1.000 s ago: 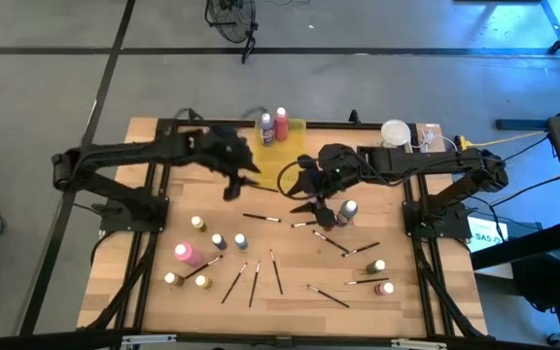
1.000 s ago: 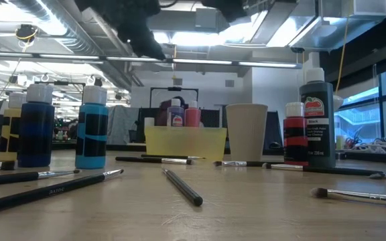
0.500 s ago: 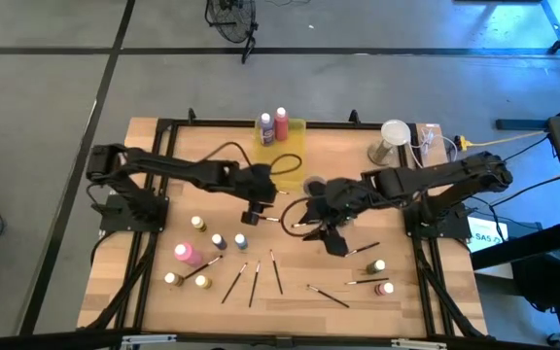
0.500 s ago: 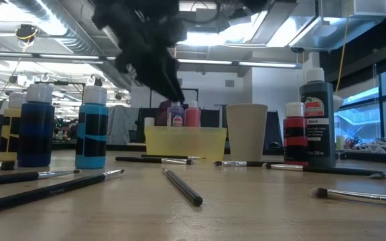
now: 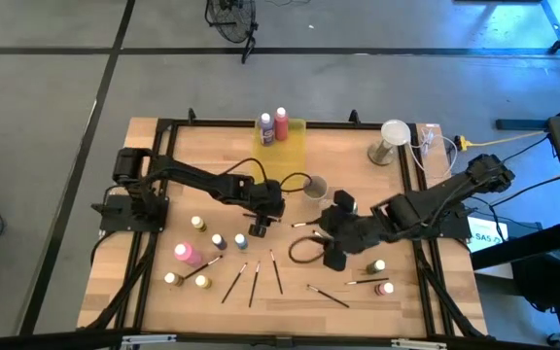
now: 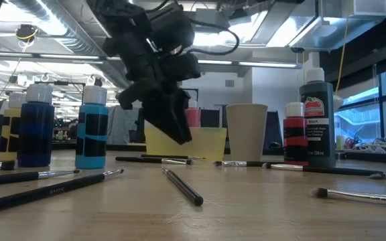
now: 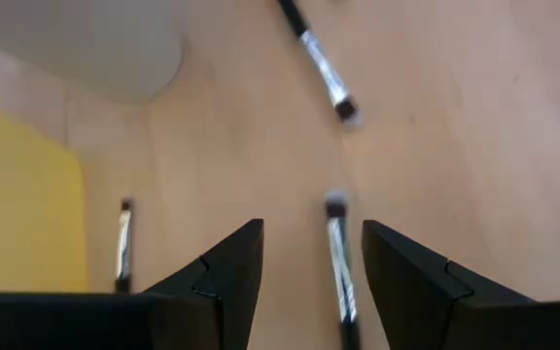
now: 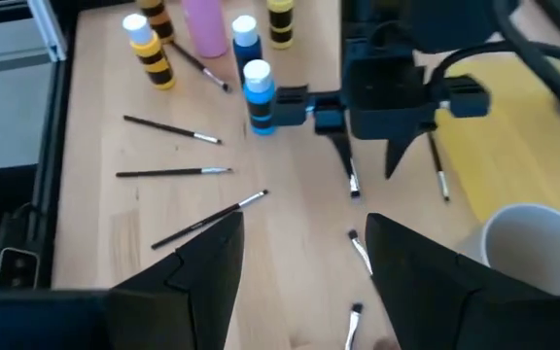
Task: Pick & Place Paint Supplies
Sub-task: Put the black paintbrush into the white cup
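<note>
Thin dark brushes (image 5: 261, 218) and small paint bottles (image 5: 219, 240) lie scattered over the wooden table. Two more bottles (image 5: 274, 125) stand in the yellow tray (image 5: 295, 146). My left gripper (image 5: 259, 231) hangs open just above the table's middle, pointing steeply down. In the left wrist view its fingers (image 7: 231, 267) stand on either side of one brush (image 7: 336, 255) without touching it. The right wrist view shows that same gripper (image 8: 367, 163) over the brush (image 8: 353, 181). My right gripper (image 5: 331, 238) hovers open higher up, right of centre, holding nothing.
A grey round cup (image 5: 316, 187) stands just beyond both grippers and a white cup (image 5: 393, 136) at the far right. A black bottle (image 5: 343, 201) stands close to the right hand. Striped, blue and pink bottles (image 8: 207, 24) cluster at the near left, with more brushes (image 5: 256, 280) near the front edge.
My left gripper has moved a little toward the near edge, sinking down close over a brush, still open. My right gripper has moved toward the near edge and rolled, staying at about the same height and open. Nothing on the table has shifted.
</note>
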